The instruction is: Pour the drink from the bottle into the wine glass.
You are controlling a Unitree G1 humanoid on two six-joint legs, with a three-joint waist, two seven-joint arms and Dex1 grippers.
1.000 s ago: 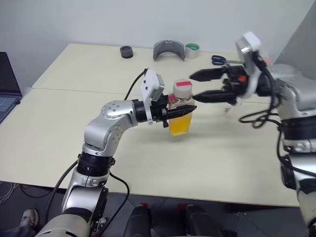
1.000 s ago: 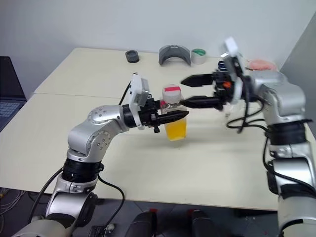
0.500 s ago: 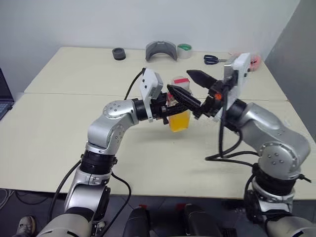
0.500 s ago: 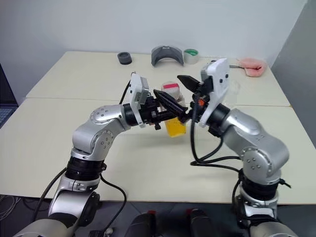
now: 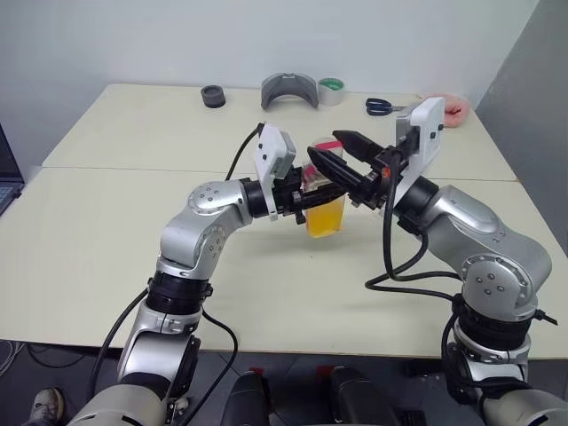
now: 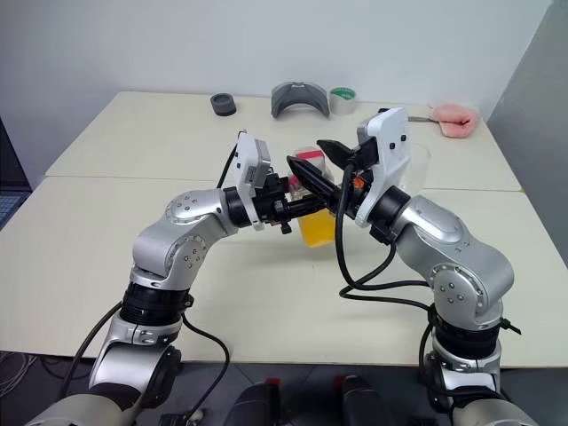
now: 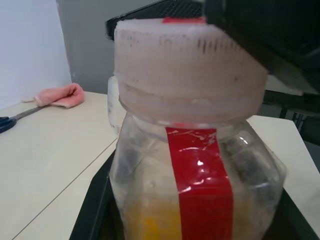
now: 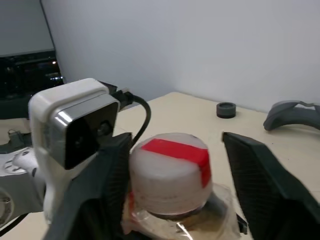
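Two grippers meet over the middle of the table (image 5: pixel 106 266); our left gripper (image 5: pixel 306 200) is clamped on the bottle (image 5: pixel 323 211), lifted clear of the surface, presumably to steady it; our right gripper (image 8: pixel 177 187) straddles the red-and-white cap (image 8: pixel 170 170), jaws part-open, one finger seeming to touch, evidently to unscrew it; the drink (image 5: pixel 324 217) fills the lower half; the left wrist view shows the red label stripe (image 7: pixel 200 175) that the head views barely show; the wine glass (image 6: pixel 417 164) stands behind our right arm; tape (image 5: pixel 332 90) lies at the far edge.
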